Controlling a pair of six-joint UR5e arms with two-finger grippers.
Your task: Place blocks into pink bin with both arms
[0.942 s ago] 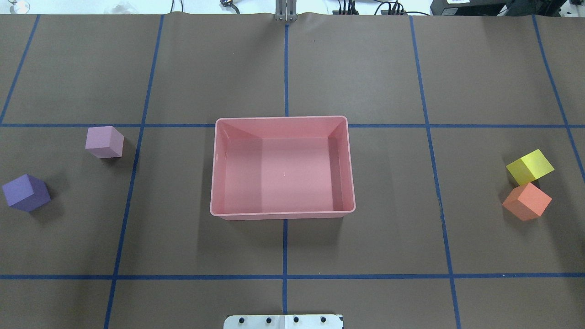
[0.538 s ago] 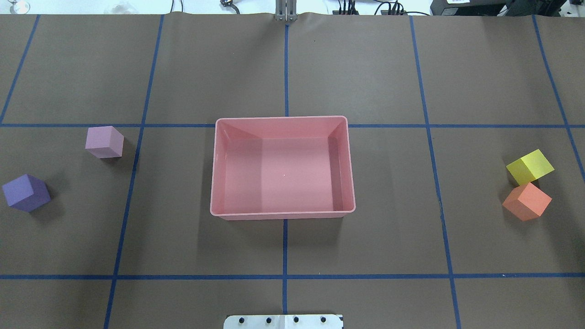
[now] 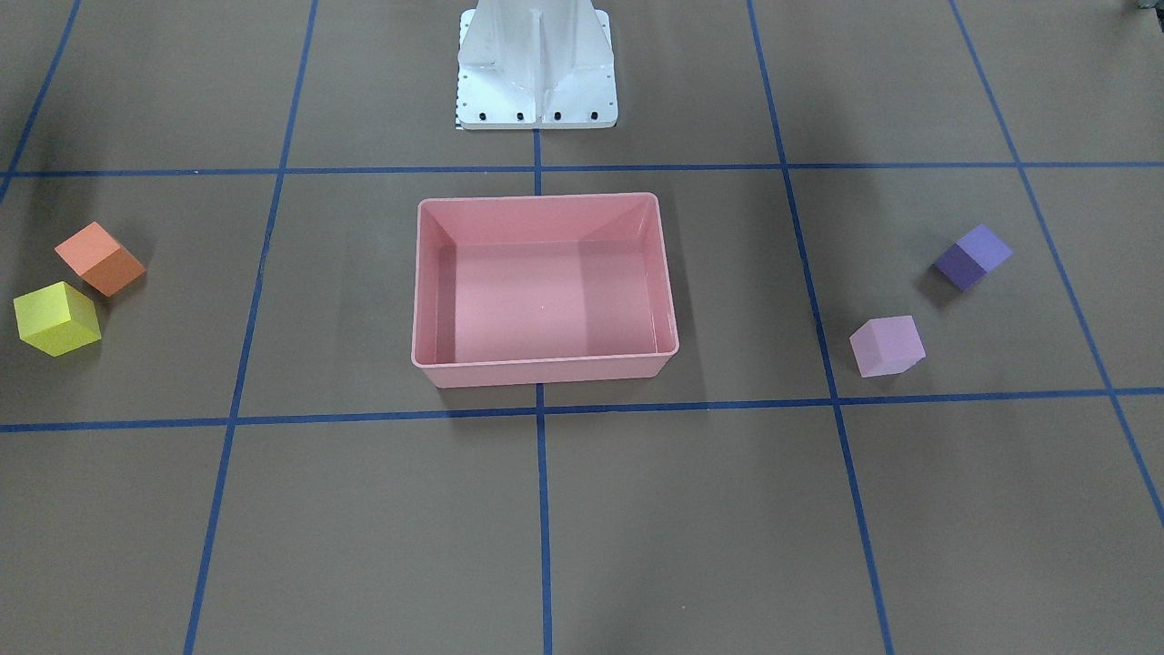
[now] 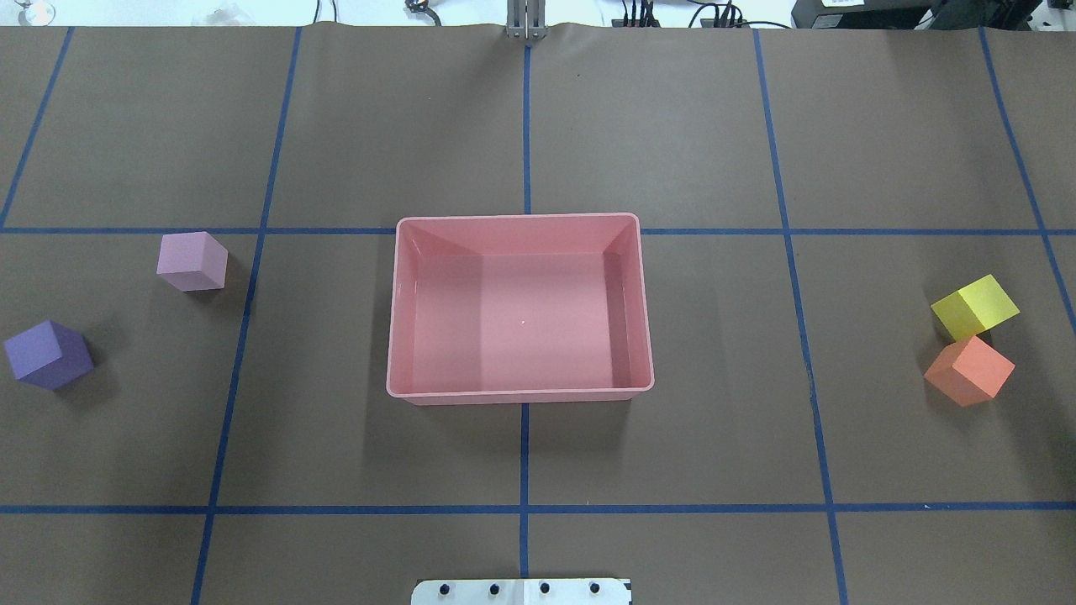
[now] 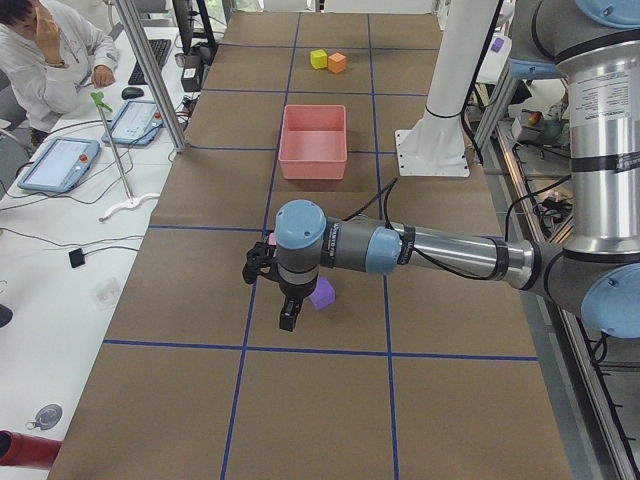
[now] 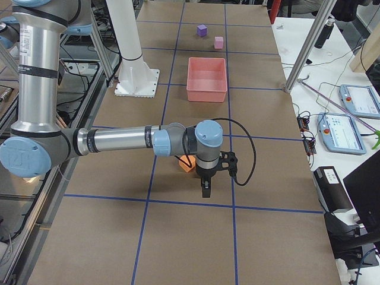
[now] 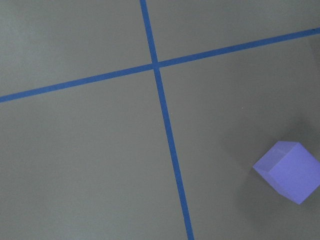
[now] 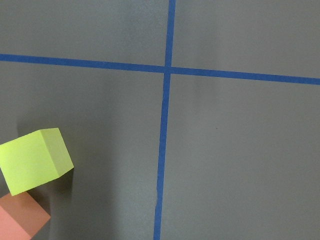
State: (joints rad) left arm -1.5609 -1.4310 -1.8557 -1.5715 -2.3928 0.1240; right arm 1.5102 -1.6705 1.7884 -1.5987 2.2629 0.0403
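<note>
The empty pink bin [image 4: 519, 391] [image 3: 544, 362] sits mid-table. On the robot's left lie a purple block [image 4: 48, 355] [image 7: 287, 171] and a pale pink-lilac block [image 4: 192, 260] [image 3: 888, 346]. On its right a yellow block [image 4: 975, 307] [image 8: 35, 161] touches an orange block [image 4: 969, 370] [image 3: 100, 258]. Only the side views show the grippers. My left gripper [image 5: 288, 315] hangs beside the purple block [image 5: 321, 293], my right gripper [image 6: 205, 189] beside the orange block [image 6: 187, 165]. Both are open.
The white arm base [image 3: 536, 64] stands behind the bin on the robot's side. Blue tape lines grid the brown table. A seated person [image 5: 55, 50] and tablets [image 5: 58, 163] are at a side desk across the table from the robot, with metal posts [image 5: 150, 70] along that edge.
</note>
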